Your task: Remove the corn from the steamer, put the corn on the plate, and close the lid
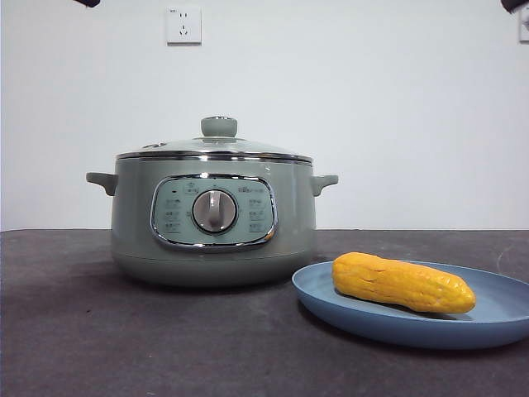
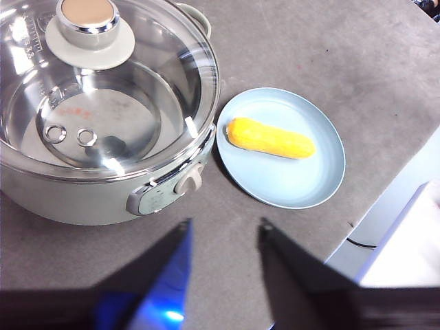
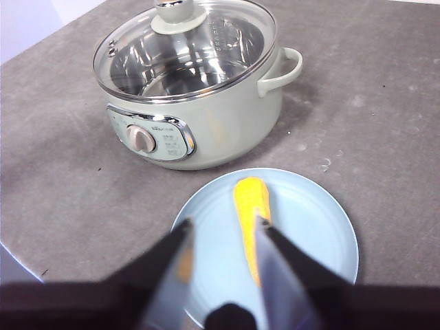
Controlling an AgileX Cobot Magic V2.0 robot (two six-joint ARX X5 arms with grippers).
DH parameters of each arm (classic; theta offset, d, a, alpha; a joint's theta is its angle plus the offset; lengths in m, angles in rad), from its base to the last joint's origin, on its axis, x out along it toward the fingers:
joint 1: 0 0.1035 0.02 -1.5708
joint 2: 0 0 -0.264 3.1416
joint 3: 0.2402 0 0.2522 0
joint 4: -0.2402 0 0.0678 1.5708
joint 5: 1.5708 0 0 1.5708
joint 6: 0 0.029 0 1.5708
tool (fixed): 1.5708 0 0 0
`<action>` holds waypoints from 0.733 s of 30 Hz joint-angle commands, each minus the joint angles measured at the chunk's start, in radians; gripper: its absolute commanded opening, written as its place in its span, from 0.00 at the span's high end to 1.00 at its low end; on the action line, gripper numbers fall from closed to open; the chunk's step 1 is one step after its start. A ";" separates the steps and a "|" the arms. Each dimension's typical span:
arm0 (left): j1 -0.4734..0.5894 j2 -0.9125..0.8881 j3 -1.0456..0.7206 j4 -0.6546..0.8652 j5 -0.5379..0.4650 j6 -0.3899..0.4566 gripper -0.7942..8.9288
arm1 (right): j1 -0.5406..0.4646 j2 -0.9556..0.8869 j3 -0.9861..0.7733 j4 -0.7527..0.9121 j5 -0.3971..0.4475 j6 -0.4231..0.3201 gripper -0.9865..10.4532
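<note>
From my station I see the steamer (image 1: 213, 222) sitting on the dark grey table (image 1: 83, 331) with the lid (image 1: 216, 147) seated flat on its rim, chrome edge all the way round and the pale-green knob (image 1: 219, 126) upright on top. Through the glass in the left wrist view I can see the bare metal inner pot, with nothing yellow in it. The corn (image 1: 402, 283) lies on its side on the plate (image 1: 488, 318), which rests on the table just beside the steamer, on the side right of the control panel (image 1: 213, 212) as the front view shows it; plate and pot look very close, but I cannot tell whether they touch. In the front view the cob's blunt end points toward the steamer and its tapered end away. My left gripper (image 2: 223, 230) hangs above the table in front of the steamer's dial, jaws spread apart with nothing between them, clear of both pot and plate. My right gripper (image 3: 223, 227) hovers over the plate with its jaws also parted; the cob shows in the gap between them and partly behind one jaw, but I see no grip on it. In the front view both arms show only as black tips at the top corners. A white wall socket (image 1: 183, 25) sits on the wall behind.
</note>
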State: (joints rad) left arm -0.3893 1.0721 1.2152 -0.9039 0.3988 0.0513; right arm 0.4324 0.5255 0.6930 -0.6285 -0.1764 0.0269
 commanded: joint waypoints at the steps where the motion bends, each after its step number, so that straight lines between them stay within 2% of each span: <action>1: -0.002 0.002 -0.010 0.005 -0.005 -0.002 0.92 | 0.002 -0.002 -0.004 0.006 0.000 0.006 0.91; 18: -0.002 0.002 -0.010 0.015 -0.005 -0.002 0.92 | 0.002 -0.002 -0.004 0.006 0.000 0.006 0.91; 22: -0.002 0.002 -0.010 0.024 -0.056 0.044 0.92 | 0.002 -0.002 -0.004 0.006 0.000 0.006 0.91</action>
State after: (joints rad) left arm -0.3893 1.0721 1.2152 -0.8940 0.3599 0.0685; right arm 0.4324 0.5251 0.6933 -0.6285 -0.1761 0.0273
